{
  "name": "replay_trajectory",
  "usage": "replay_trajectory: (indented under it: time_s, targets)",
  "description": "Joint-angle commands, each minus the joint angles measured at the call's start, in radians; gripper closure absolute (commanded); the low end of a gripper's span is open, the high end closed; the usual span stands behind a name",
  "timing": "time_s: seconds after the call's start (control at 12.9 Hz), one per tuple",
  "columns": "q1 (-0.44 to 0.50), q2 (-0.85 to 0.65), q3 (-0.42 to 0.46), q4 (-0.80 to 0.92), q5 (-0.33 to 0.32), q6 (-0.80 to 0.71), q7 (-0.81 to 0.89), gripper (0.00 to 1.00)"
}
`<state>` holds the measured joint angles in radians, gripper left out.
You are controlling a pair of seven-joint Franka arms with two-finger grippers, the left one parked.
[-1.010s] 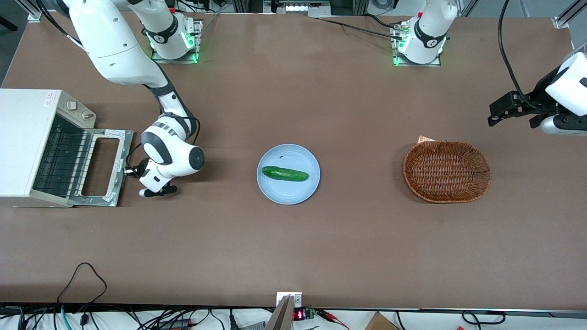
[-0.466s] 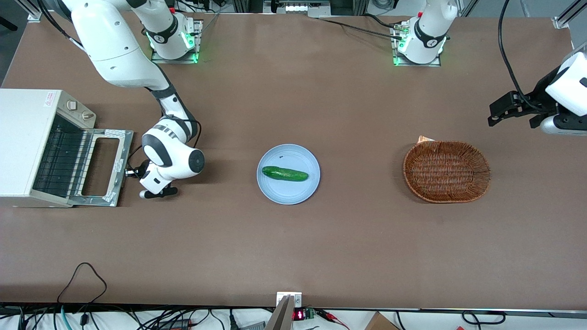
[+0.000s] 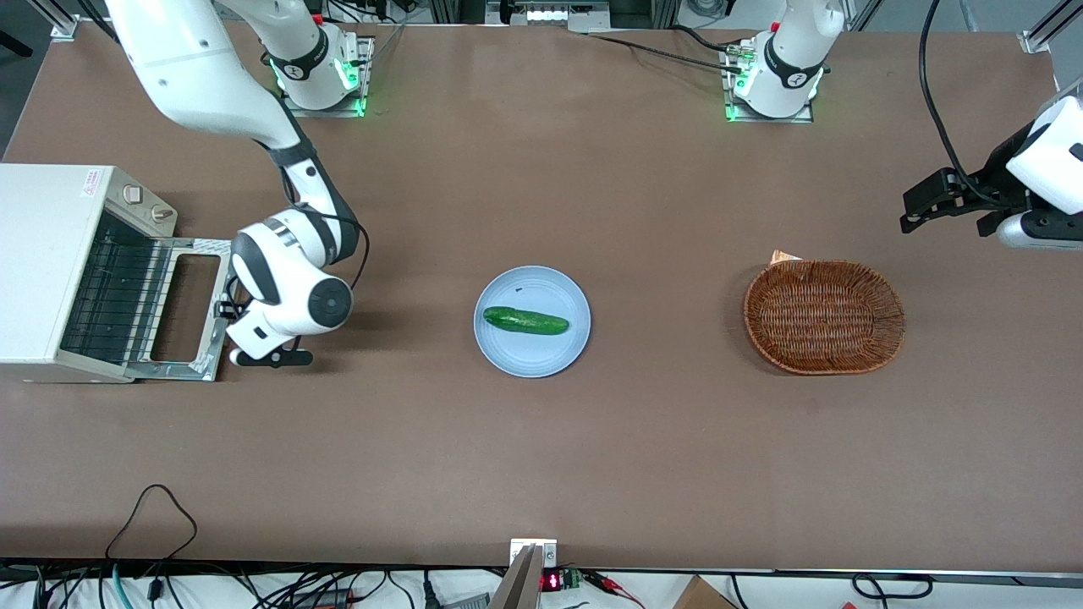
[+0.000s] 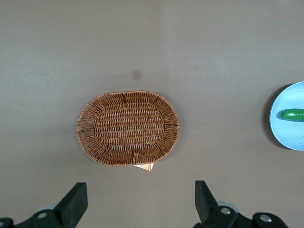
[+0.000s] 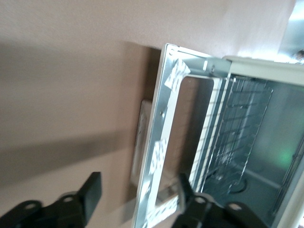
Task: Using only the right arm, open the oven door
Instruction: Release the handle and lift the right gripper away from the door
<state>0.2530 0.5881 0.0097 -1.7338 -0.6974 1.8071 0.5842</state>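
My claw [image 3: 227,309] hung spread at the free edge of the door [image 3: 188,306], which lay flat on the desk, already swung down. Its handle probably sat underneath, long axis running crosswise to my fingers.

Colours, w/ item: toaster oven [image 3: 46,254] cream-white; oven door [image 3: 190,309] silver metal frame w/ see-through window; right arm [image 3: 211,85] white w/ black bands; gripper [image 5: 137,199] black. Tabletop [image 3: 541,465] matte brown. Plate [image 3: 541,351] pale blue, cucumber [image 3: 525,320] dark green. Basket [image 3: 825,316] brown woven wicker.
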Motion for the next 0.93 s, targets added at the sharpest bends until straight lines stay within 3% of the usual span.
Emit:
replay_trajectory:
  time_s: [0.0, 0.39, 0.62, 0.85]
  targets:
    - [-0.014, -0.118, -0.004, -0.009, 0.161, -0.038, -0.053, 0.0]
    - [-0.076, -0.227, -0.008, 0.101, 0.454, -0.178, -0.081, 0.0]
    - [-0.176, -0.325, -0.01, 0.115, 0.663, -0.196, -0.116, 0.0]
    - [-0.27, -0.411, -0.016, 0.119, 0.815, -0.229, -0.182, 0.0]
